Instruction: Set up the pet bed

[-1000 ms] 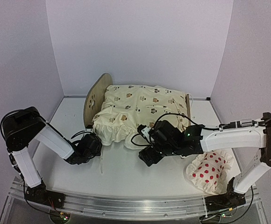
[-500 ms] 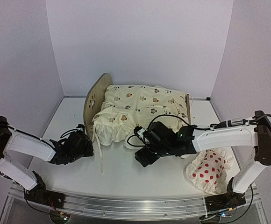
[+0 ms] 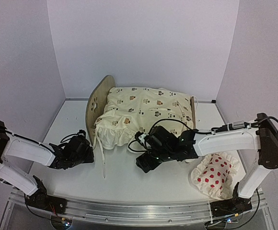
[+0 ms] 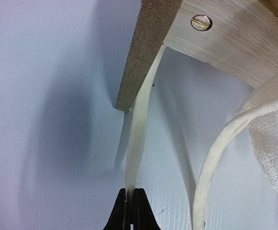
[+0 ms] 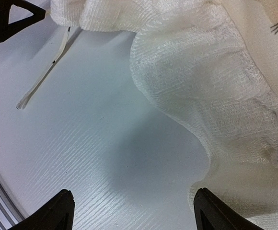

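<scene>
Left tool (image 4: pixel 130 192) pinches cream tie (image 4: pixel 139 134) beside pet bed (image 4: pixel 225 43).

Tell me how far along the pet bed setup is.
Done: the cushion lies on the pet bed, sagging over its near side. In hand: the left gripper pinches a cushion tie; the right gripper hangs open nearby. Likely left: tying, straightening, placing the dotted pillow.

place: robot lab test cell | evidence: plain pale lilac panel walls (image 3: pixel 144 43) are boxing in a flat white table (image 3: pixel 124 184) at its far and side edges | a ribbed silver aluminium rail (image 3: pixel 129 209) is running along the near edge, carrying the left arm's black base (image 3: pixel 45 200) and the right arm's black base (image 3: pixel 227 207)
</scene>
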Robot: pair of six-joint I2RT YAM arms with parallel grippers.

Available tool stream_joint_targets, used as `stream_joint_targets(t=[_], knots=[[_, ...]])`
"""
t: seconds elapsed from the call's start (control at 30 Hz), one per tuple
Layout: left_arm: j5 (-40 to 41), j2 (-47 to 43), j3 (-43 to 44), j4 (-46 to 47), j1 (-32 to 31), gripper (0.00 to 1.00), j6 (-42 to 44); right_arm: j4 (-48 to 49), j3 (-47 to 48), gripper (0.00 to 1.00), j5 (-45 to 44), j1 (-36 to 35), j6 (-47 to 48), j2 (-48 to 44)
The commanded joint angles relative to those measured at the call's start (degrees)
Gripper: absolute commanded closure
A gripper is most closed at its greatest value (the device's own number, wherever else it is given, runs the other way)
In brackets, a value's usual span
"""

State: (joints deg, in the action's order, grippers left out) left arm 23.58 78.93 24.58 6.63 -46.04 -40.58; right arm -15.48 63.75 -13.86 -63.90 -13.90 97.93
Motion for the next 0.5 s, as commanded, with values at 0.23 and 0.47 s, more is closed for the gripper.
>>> stream_joint_targets(t=[0.23, 0.47], knots=[[-9.15, -7.31, 3.26, -10.69, 0.18, 1.00, -2.86, 4.25, 2.49, 0.14, 7.22, 0.15, -2.44, 3.10], [-14.29, -10.11, 2.37, -16.25, -0.54, 1.00, -4.44, 6.93, 6.36, 0.20, 14.98, 0.05, -3.01, 7.50]])
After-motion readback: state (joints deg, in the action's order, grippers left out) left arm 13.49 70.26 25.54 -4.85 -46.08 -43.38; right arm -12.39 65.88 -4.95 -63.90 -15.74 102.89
